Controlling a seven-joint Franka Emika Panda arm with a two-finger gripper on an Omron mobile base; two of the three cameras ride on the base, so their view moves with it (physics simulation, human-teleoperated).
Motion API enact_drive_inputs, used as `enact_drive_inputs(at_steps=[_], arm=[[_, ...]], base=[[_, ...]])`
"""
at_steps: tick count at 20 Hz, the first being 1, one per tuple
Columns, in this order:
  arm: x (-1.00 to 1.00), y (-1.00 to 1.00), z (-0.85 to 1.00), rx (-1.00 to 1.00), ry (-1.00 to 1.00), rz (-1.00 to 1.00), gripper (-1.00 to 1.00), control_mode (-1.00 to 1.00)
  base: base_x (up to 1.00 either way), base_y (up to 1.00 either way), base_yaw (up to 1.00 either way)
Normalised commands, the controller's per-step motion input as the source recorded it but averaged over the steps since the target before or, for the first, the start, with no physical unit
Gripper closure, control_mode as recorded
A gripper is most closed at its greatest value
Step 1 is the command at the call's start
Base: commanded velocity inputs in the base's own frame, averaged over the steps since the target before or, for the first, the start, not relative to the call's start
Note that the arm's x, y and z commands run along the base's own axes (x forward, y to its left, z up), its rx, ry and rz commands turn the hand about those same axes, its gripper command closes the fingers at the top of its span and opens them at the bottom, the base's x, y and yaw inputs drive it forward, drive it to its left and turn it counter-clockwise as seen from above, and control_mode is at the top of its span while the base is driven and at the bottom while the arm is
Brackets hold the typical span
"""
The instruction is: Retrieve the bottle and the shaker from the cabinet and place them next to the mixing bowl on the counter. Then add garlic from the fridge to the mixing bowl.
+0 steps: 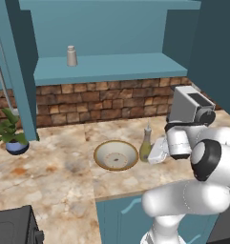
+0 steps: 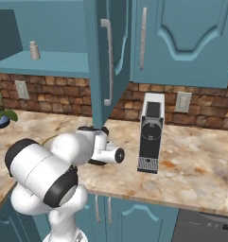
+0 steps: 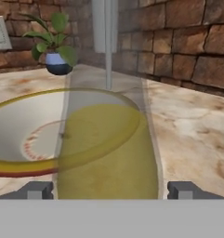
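The bottle stands straight up on the counter, just beside the mixing bowl, at the bowl's 3 o'clock in the left base view. In the hand view it sits right between the two finger tips. The gripper has its jaws wide apart, one on each side of the glass, and no finger looks pressed on it. The shaker waits on the cabinet shelf, toward 11 o'clock from the bowl. No writing can be read anywhere.

**Materials and finish**

Bottle: clear smooth glass, olive-yellow liquid inside. Bowl: glazed-looking, cream inside, tan rim. Counter: mottled marble look, smooth. Wall: rough brick. Cabinet: matt teal paint. Shaker: dull grey-white.
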Motion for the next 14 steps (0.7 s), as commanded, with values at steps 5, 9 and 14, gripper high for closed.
enact_drive_inputs(at_steps=[5,9,14], arm=[[-0.27,-0.06,0.0,0.02,-0.07,-0.02,-1.0,-1.0],[-0.48,-0.14,0.0,0.03,-0.15,-0.08,-1.0,-1.0],[-0.72,-0.07,0.43,0.05,-0.08,-0.14,-1.0,-1.0]], base=[[0.0,0.0,0.0],[0.0,0.0,0.0],[0.0,0.0,0.0]])
